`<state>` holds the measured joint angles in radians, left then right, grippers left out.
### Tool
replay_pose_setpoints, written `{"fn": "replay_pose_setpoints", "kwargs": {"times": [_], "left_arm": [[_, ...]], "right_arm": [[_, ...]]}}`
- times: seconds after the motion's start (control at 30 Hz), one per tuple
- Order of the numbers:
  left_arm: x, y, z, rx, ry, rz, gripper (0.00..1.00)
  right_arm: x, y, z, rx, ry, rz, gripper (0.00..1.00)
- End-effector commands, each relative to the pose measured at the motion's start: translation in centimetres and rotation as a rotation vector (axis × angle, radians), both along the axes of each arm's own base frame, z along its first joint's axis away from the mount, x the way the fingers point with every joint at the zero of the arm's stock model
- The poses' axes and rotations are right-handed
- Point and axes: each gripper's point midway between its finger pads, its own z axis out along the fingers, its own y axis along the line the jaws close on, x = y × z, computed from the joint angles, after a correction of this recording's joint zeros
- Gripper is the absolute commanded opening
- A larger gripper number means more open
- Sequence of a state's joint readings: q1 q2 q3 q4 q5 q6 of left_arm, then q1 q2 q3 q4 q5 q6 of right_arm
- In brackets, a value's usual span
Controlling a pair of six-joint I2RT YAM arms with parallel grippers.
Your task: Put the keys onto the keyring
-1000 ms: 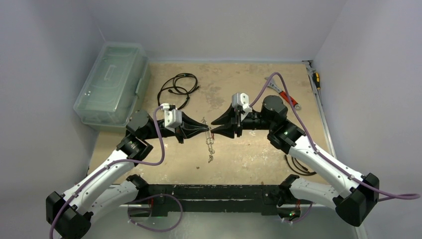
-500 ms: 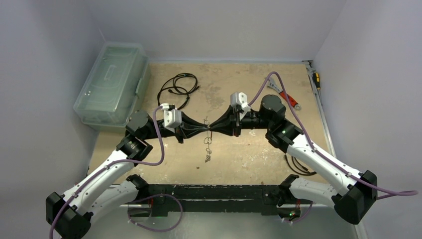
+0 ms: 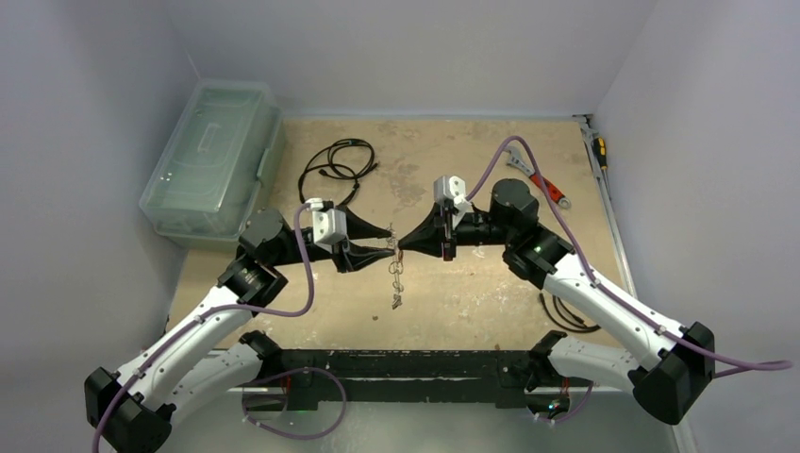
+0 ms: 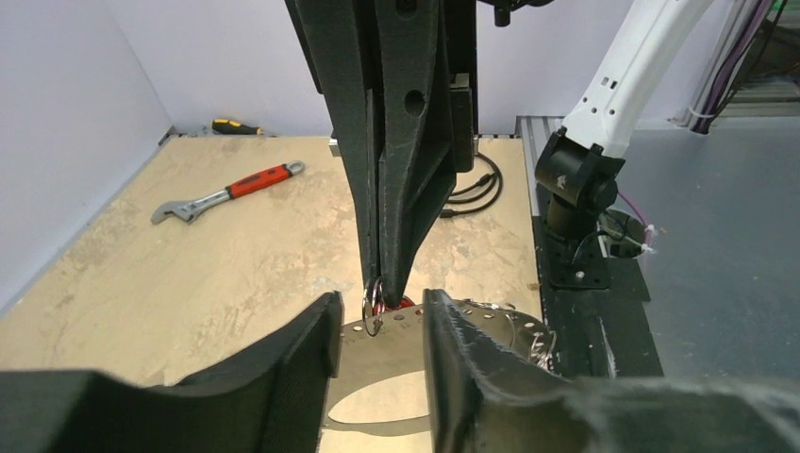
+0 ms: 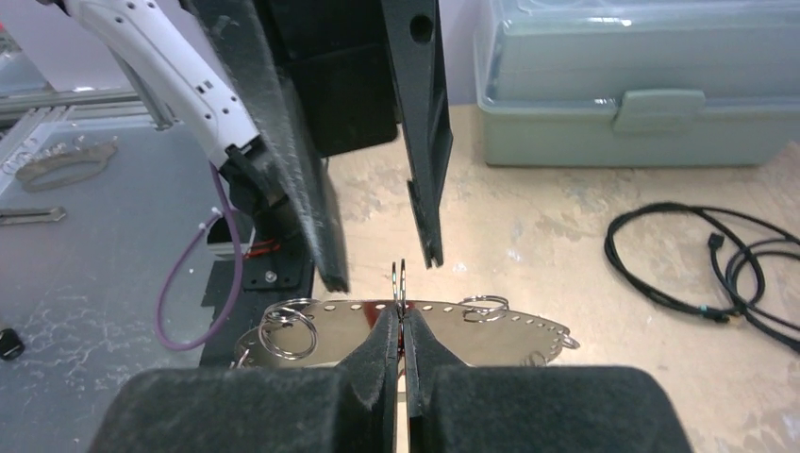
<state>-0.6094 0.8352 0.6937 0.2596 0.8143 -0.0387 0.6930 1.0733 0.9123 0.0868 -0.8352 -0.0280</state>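
Observation:
The keyring (image 5: 453,332) is a thin shiny metal oval with small holes and little split rings strung along it. My right gripper (image 5: 399,316) is shut on one small split ring (image 5: 398,281) at its upper rim, which stands up between the tips. In the top view the keyring (image 3: 397,279) dangles below the meeting grippers. My left gripper (image 4: 377,316) is open, its fingers (image 4: 316,330) on either side of that split ring (image 4: 374,304) without touching it. A red bit (image 4: 408,303) shows just behind the right gripper's tips. No key is clear in any view.
A clear plastic box (image 3: 212,160) stands at the back left, with a coiled black cable (image 3: 338,165) beside it. A red-handled wrench (image 3: 542,181) and a screwdriver (image 3: 598,146) lie at the back right. Another black cable (image 3: 566,316) lies by the right arm.
The right gripper closed on a small split ring at the keyring's rim. The left gripper, shut a second ago, has opened.

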Motion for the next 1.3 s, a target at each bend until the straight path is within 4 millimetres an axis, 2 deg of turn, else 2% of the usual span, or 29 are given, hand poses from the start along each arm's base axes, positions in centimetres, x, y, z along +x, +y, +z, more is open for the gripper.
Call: {"fn": "replay_pose_setpoints", "kwargs": {"times": [0.0,0.1,0.2,0.37,0.77,1.27], "left_arm": [[0.2,0.7,2.0,0.014,-0.090,0.039,0.45],[0.5,1.2,2.5,0.036,-0.113,0.077,0.58],[0.7,1.5,2.6,0.070,-0.130,0.095,0.58],[1.3,1.2,1.3,0.153,-0.089,0.079,0.54],[1.9,-0.8,0.8,0.174,-0.048,-0.009,0.46],[2.0,-2.0,-0.6,0.187,-0.015,-0.060,0.29]], "right_arm": [[1.2,-0.6,1.7,-0.021,-0.059,-0.072,0.00],[1.7,-1.1,1.4,-0.062,-0.072,-0.107,0.00],[2.3,-1.5,1.0,-0.114,-0.079,-0.145,0.00],[2.5,-1.7,1.3,-0.153,-0.096,-0.166,0.00],[1.9,-1.5,0.8,-0.192,-0.108,-0.150,0.00],[1.4,-1.0,0.7,-0.188,-0.112,-0.124,0.00]]}}
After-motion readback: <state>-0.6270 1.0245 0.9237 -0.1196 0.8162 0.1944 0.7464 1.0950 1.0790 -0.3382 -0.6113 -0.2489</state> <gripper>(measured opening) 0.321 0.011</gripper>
